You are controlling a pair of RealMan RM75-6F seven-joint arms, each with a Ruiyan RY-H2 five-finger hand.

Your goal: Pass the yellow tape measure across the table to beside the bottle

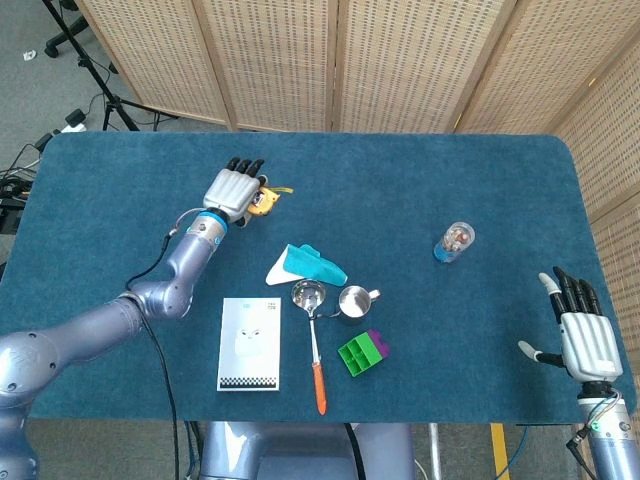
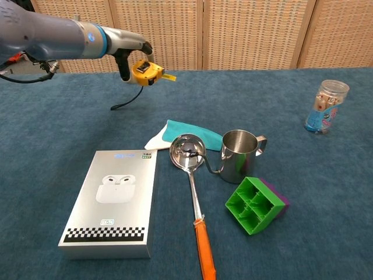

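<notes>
We see the left robot hand [image 1: 232, 190] lifted over the far left-centre of the blue table [image 1: 480, 180], fingers closed around the yellow tape measure [image 2: 145, 71], a short tongue of tape poking out toward the right. From there the bottle [image 1: 454, 241] lies well off to the right and a little nearer us, across open cloth. The right robot hand [image 1: 584, 335] hovers near the table's right edge, fingers spread and holding nothing; we judge it nearer the bottle than the left.
</notes>
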